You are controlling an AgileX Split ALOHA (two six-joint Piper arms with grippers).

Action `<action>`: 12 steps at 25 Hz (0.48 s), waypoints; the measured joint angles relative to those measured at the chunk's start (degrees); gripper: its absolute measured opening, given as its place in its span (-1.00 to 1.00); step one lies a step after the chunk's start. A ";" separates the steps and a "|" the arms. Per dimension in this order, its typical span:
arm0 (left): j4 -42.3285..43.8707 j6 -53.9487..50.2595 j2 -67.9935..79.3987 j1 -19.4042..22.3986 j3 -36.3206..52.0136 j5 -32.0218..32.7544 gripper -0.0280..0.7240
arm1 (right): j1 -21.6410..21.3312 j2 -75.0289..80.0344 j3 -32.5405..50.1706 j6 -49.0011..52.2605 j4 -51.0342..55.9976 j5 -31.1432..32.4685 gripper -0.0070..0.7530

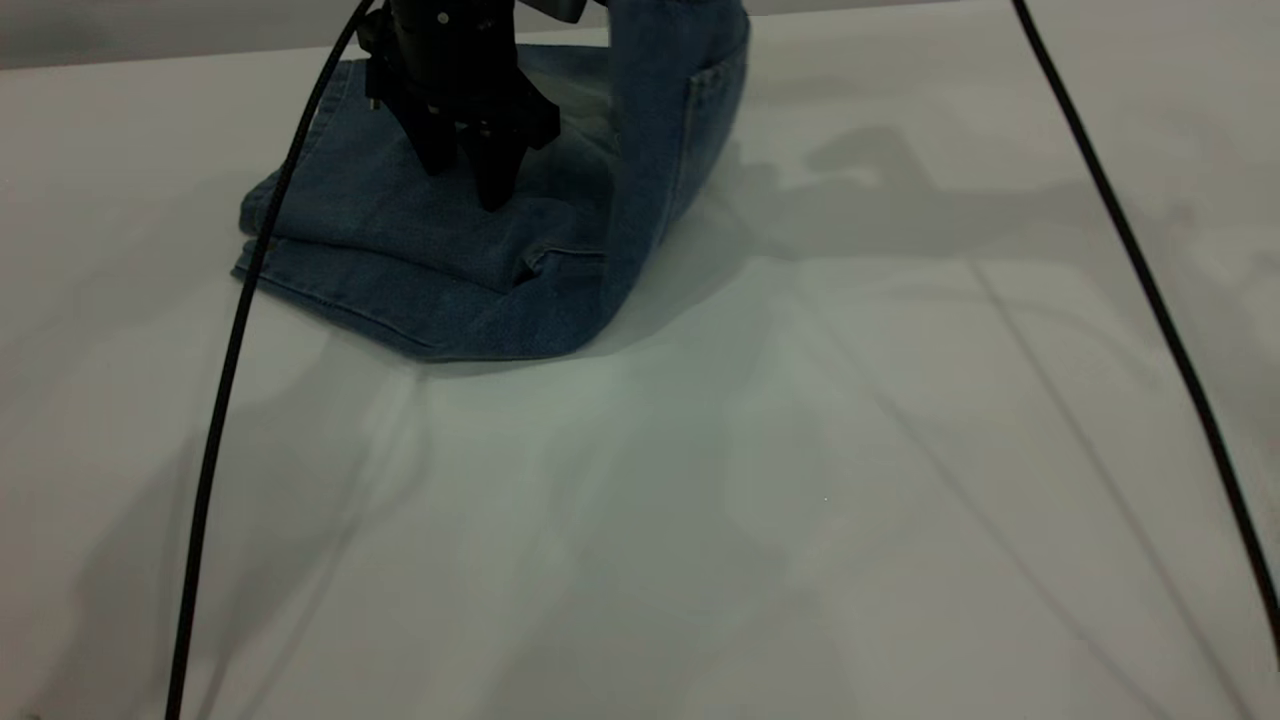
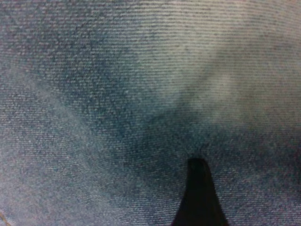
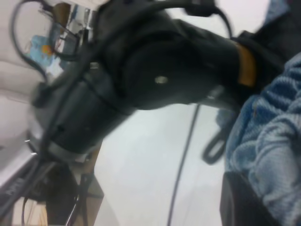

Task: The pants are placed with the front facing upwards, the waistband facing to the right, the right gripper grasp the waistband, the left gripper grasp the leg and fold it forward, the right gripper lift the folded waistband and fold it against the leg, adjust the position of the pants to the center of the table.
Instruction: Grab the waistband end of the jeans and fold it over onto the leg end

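Note:
The blue denim pants lie folded on the white table, at its far left-centre. Their right end rises steeply as a flap and leaves the exterior view at the top; a pocket seam shows on it. My left gripper points straight down onto the folded legs, its fingers slightly apart with nothing between them. In the left wrist view one fingertip rests on denim. My right gripper is outside the exterior view, shut on the ruffled waistband.
Two black cables cross the exterior view, one on the left running up to the left gripper, one on the right. The left arm fills much of the right wrist view. Bare table surface stretches in front of and right of the pants.

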 joint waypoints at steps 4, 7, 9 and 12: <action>0.00 0.00 0.00 0.00 0.00 0.00 0.30 | 1.56 0.00 -1.13 0.39 -0.41 -0.20 -0.69; 0.00 0.00 -0.06 0.00 0.00 0.00 0.30 | 1.58 0.00 -1.15 0.39 -0.52 -0.63 -0.69; 0.00 0.18 -0.45 0.00 0.05 0.00 0.30 | 1.53 0.00 -1.15 0.73 -0.86 -0.89 -0.69; -0.05 0.75 -1.46 0.00 0.09 0.44 0.30 | 1.53 0.00 -1.15 0.77 -0.74 -0.89 -0.69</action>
